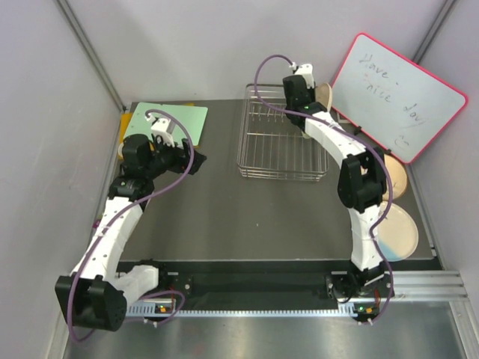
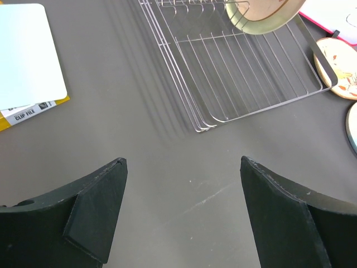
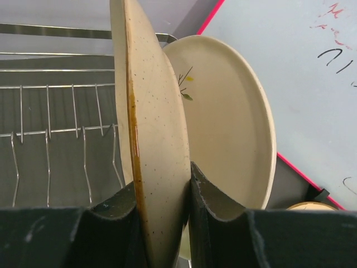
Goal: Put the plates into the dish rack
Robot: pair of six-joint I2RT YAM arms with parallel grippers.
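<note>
Speckled cream plate [image 3: 152, 111] stands upright and edge-on in my right tool [image 3: 162, 184], whose two fingers are pressed on either face of its rim. I am holding it over the far right corner of the dish rack [image 1: 277, 146]. I cannot tell whether its lower edge touches the wires.

Just right of it stands a second plate [image 3: 228, 128], cream with a small sprig drawing, also upright and close beside the held one. From my views I cannot tell whether it is seated in a slot. Behind both leans the pink-framed whiteboard [image 1: 400, 97].

Two more plates lie flat on the worktop [image 1: 247, 217] to the right of the rack. A peach plate [image 1: 398, 179] is partly hidden under my right arm, and a cream plate [image 1: 400, 233] sits nearer to me, just beside it.

My left tool [image 2: 183, 167] is spread wide and holds nothing. It hangs over bare worktop to the left of the rack, well apart from every plate. At the far left lies a pale green sheet [image 1: 176, 118] on top of a yellow clip-file pack [image 2: 33, 109].
</note>
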